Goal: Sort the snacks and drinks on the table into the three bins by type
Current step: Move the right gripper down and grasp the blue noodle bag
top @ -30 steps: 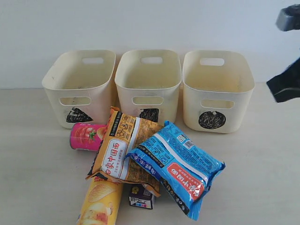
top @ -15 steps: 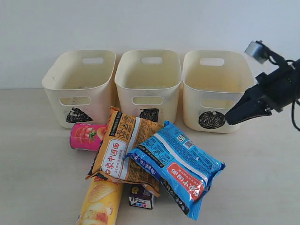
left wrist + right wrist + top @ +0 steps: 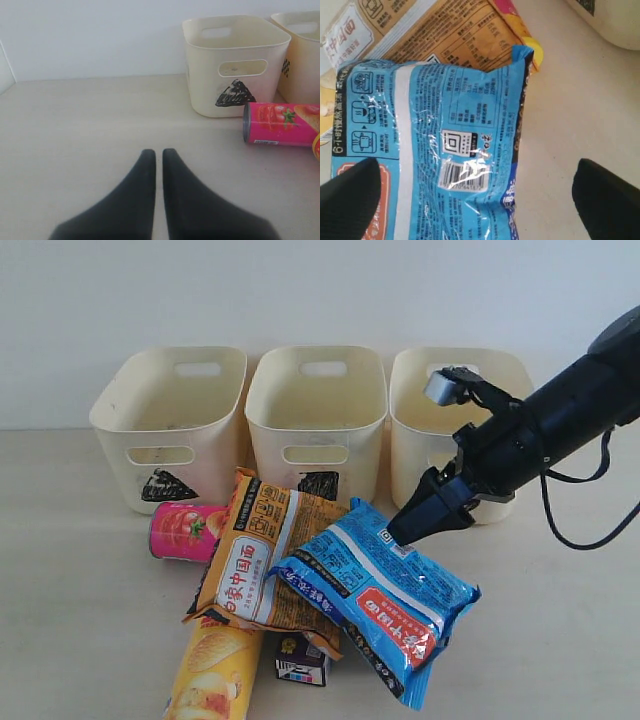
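Note:
My right gripper [image 3: 405, 530] hangs open just above the far end of the blue noodle packet [image 3: 380, 595]. In the right wrist view its two dark fingertips [image 3: 602, 195] stand wide apart on either side of that packet [image 3: 455, 150], gripper [image 3: 475, 165] empty. The blue packet overlaps the orange-yellow packet [image 3: 255, 560]. A pink chip tube [image 3: 185, 532], a yellow tube [image 3: 212, 670] and a dark carton [image 3: 302, 660] lie partly under them. The whitish carton is hidden. My left gripper [image 3: 159, 152] is shut over bare table, off to the side of the pink tube [image 3: 280, 124].
Three cream bins stand in a row at the back: triangle [image 3: 170, 425], square [image 3: 315, 415], circle [image 3: 415, 440]. My right arm crosses in front of the circle bin. The beige table [image 3: 80, 620] runs to a white wall behind the bins.
The right arm has swung in from the right edge and down to the left. Its gripper now hovers over the blue packet's far end. The snacks and bins have not moved.

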You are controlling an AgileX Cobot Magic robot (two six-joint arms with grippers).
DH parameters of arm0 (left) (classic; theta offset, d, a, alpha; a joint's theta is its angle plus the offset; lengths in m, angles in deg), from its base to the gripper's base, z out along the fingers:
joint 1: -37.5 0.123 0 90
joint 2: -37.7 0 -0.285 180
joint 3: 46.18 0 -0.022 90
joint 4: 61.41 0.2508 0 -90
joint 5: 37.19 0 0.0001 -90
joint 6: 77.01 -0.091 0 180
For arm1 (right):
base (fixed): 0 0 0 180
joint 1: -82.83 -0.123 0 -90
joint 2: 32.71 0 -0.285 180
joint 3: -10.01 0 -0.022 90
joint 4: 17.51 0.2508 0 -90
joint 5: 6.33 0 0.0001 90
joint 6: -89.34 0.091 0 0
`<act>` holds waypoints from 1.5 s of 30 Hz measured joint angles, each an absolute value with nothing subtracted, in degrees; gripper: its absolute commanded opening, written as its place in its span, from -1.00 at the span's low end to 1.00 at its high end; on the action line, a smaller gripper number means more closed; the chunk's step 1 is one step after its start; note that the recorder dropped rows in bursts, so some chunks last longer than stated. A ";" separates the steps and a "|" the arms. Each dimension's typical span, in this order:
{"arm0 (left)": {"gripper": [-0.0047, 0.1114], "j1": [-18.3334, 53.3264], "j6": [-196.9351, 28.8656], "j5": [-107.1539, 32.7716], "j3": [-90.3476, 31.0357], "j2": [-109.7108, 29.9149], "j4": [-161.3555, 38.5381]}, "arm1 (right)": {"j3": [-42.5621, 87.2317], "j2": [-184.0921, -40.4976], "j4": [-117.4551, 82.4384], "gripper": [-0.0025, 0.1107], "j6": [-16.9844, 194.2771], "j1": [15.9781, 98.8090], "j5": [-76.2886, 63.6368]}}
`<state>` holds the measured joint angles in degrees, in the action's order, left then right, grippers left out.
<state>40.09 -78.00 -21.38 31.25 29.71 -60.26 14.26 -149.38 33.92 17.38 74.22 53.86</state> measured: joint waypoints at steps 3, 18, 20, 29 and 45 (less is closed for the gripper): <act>-0.85 40.09 -78.00 -21.38 31.25 29.71 -60.26 | 14.26 -149.98 33.92 0.71 17.25 74.22 54.36; -0.85 40.09 -78.00 -21.38 31.25 29.71 -60.26 | 14.22 -158.27 34.44 0.71 16.28 74.22 56.33; -0.85 40.09 -78.00 -21.38 31.25 29.71 -60.26 | 14.22 -159.09 35.15 0.71 15.95 74.22 57.41; -0.85 40.09 -78.00 -21.38 31.25 29.71 -60.26 | 14.22 -159.41 36.82 -0.27 14.90 74.22 59.94; -0.85 40.09 -78.00 -21.38 31.25 29.71 -60.26 | 13.44 -154.22 32.50 -0.96 18.76 74.22 60.23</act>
